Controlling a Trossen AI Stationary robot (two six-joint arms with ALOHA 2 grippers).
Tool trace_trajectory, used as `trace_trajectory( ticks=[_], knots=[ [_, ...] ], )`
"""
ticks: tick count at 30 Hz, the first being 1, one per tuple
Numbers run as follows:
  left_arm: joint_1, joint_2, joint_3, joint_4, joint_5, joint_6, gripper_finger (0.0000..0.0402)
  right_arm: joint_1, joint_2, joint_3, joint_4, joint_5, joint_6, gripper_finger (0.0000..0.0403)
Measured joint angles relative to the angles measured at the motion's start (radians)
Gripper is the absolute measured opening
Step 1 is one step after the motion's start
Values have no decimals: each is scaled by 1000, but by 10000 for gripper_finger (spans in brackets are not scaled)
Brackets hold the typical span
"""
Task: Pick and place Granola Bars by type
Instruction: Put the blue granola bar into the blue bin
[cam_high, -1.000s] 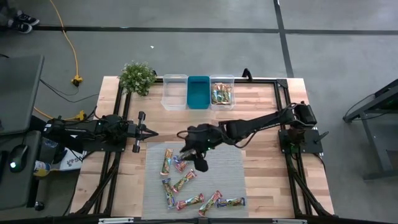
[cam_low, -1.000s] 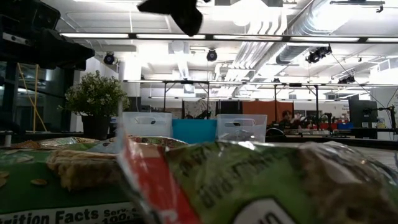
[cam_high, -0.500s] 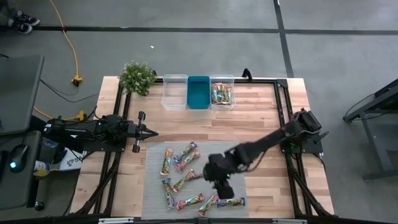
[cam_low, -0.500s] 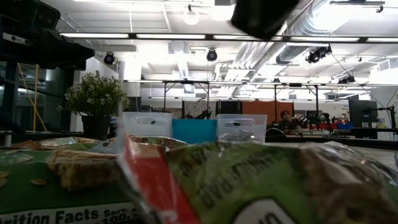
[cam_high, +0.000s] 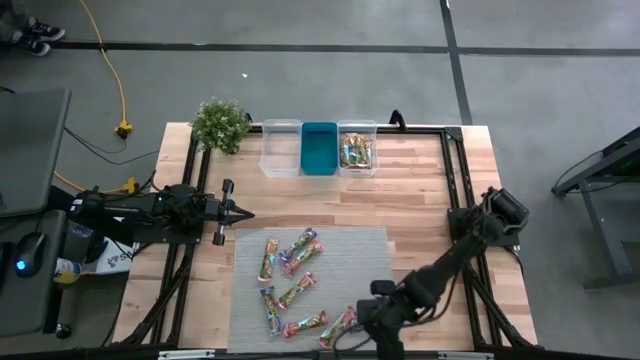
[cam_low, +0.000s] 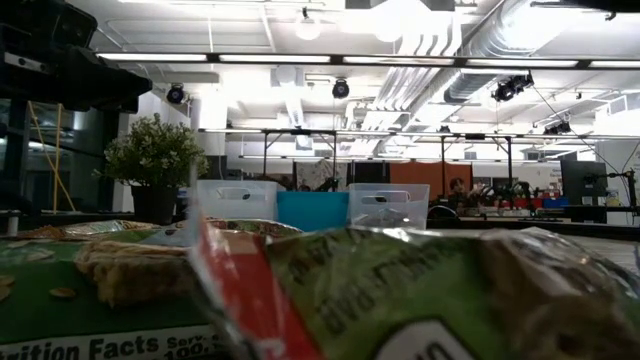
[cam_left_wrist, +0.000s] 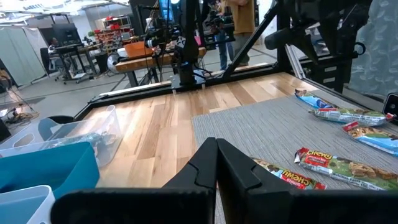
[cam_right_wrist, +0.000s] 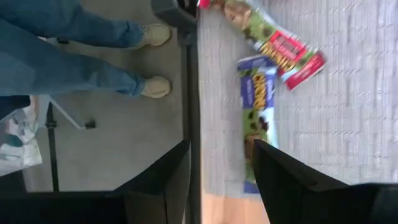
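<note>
just swung my right gripper (cam_high: 378, 318) from the mat's middle down to its near edge, fingers parted and empty over the blue granola bar (cam_right_wrist: 259, 118), left gripper (cam_high: 243, 213) parked shut, so that bar's the next pick.

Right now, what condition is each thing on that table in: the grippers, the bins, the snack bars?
Left gripper: shut, holding nothing, parked at the left side.
Right gripper: open, empty, above a blue bar.
Granola bars: loose on the grey mat.
Right clear bin: holds bars.
Teal bin: empty.
Left clear bin: empty.
</note>
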Motion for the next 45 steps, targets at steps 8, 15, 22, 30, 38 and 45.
trace_trajectory(
  ticks=[8, 15, 22, 30, 38, 45],
  knots=[
    [0, 0, 0, 0, 0, 0, 1, 13, 7, 0, 0, 60, 25, 210],
    [0, 0, 0, 0, 0, 0, 1, 12, 85, 0, 0, 62, 26, 254],
    [0, 0, 0, 0, 0, 0, 1, 16, 144, 0, 9, 94, 30, 257],
    [0, 0, 0, 0, 0, 0, 1, 21, 190, 0, 7, 110, 31, 257],
    [0, 0, 0, 0, 0, 0, 1, 21, 223, 0, 8, 110, 31, 256],
    [0, 0, 0, 0, 0, 0, 1, 21, 237, 0, 7, 144, 29, 244]
  ],
)
